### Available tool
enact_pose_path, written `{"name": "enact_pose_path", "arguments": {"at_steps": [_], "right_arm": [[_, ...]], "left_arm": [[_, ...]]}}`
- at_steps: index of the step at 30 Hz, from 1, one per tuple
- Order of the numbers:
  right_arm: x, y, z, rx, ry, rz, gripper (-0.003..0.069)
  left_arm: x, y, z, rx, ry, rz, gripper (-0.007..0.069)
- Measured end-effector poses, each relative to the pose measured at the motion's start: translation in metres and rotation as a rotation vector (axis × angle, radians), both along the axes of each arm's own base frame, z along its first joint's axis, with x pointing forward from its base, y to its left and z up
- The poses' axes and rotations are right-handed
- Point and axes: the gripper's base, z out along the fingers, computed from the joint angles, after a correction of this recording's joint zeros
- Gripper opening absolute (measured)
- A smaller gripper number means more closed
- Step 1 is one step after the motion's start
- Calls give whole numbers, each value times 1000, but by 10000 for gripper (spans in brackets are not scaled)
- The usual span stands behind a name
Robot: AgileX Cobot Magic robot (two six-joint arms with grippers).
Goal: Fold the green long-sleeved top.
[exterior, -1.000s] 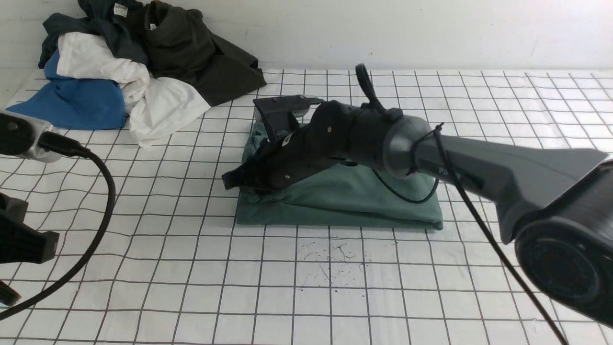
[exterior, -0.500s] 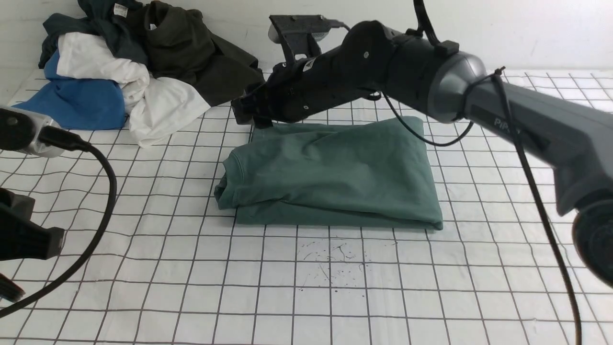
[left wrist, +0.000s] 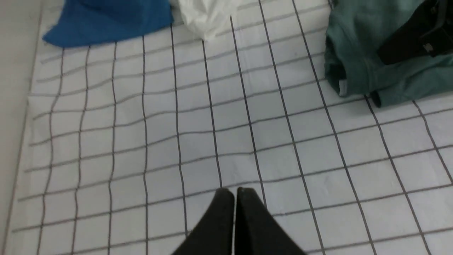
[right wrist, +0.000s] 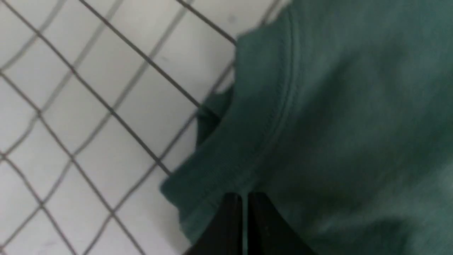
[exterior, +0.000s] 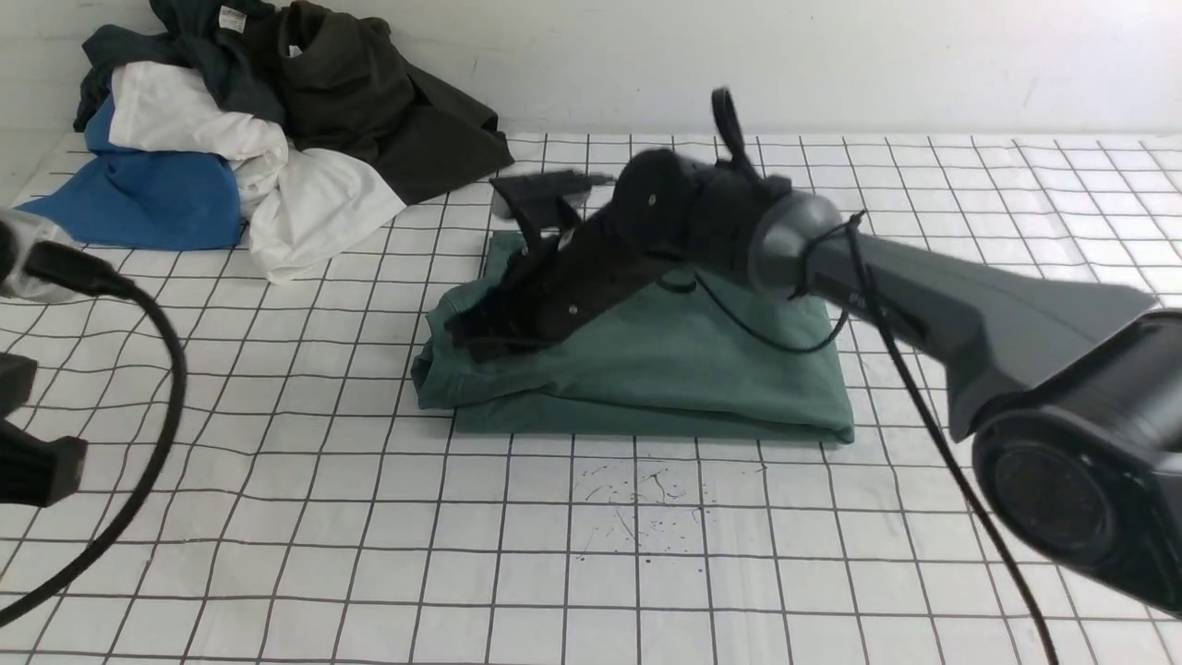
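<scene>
Under right tool (exterior: 471,337) | green long-sleeved top (exterior: 646,360) on table (exterior: 637,526) | fingers almost together, grip unclear

Right end effector (exterior: 473,338) over green top (exterior: 702,360), arm blurred.

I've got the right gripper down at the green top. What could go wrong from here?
The right gripper is closed over the green top, and I can't tell whether it has caught fabric; pressing down may just push the cloth into creases. The top's left end is bunched and sits askew over the layer beneath, so the fold could end up crooked. The arm's dangling cable loop might drag the cloth.
</scene>
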Motion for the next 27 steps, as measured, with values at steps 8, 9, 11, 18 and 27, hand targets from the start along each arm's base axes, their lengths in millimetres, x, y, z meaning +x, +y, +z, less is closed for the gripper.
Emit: {"name": "enact_pose_path", "arguments": {"at_steps": [8,9,11,18,27], "right_arm": [[-45,-105,252,147,-452,-6,-6],[-58,-126,276,146,-507,-38,-6],[-86,-167,311,120,-590,-111,-6],[-166,-264,319,-37,-755,-407,-6],[-275,-299,168,-42,-956,-610,-6]], "left_arm": [[-73,11,14,28,-442,-40,-8],[-76,12,6,43,-451,-41,-8],[-82,14,-11,83,-486,-45,-8],[-87,13,-57,97,-524,-64,-8],[-81,13,-96,112,-411,-71,-8]]}}
